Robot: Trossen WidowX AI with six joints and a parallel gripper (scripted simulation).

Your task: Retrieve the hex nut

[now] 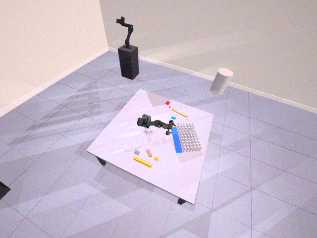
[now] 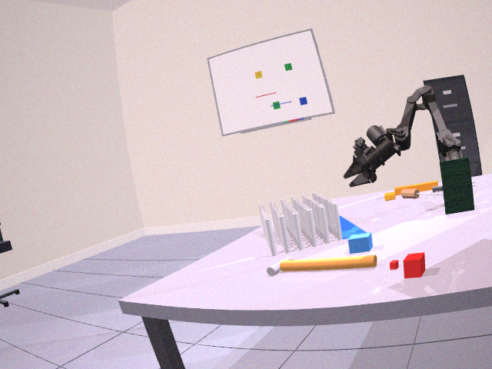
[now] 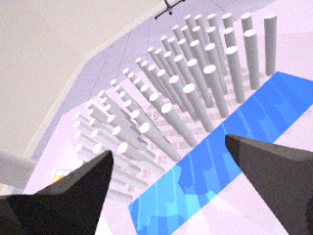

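My gripper [image 1: 175, 129] [image 2: 347, 181] [image 3: 169, 147] is open and empty, tilted down, above the blue taped strip [image 1: 177, 142] [image 2: 349, 229] [image 3: 215, 159] and clear of the spacers. The grey spacers [image 2: 299, 232] [image 3: 200, 109] stand upright in rows beside the strip. A tiny pale shape [image 3: 155, 117] between the spacers may be the nut; it is too small to be sure. An orange-handled tool [image 1: 180, 112] [image 2: 327, 264] with a pale crosspiece lies beyond one end of the field. A wooden-handled tool [image 1: 149, 152] [image 2: 409, 193] with a thin shaft lies on the opposite side.
A blue block [image 1: 173, 117] [image 2: 359, 243] lies between the orange-handled tool and the strip. A red cube [image 1: 167, 102] [image 2: 413, 265] and a smaller red one [image 2: 393, 264] lie nearby. A yellow bar [image 1: 142, 161], a grey block [image 1: 137, 151] and a small yellow piece [image 1: 156, 158] lie near the wooden handle.
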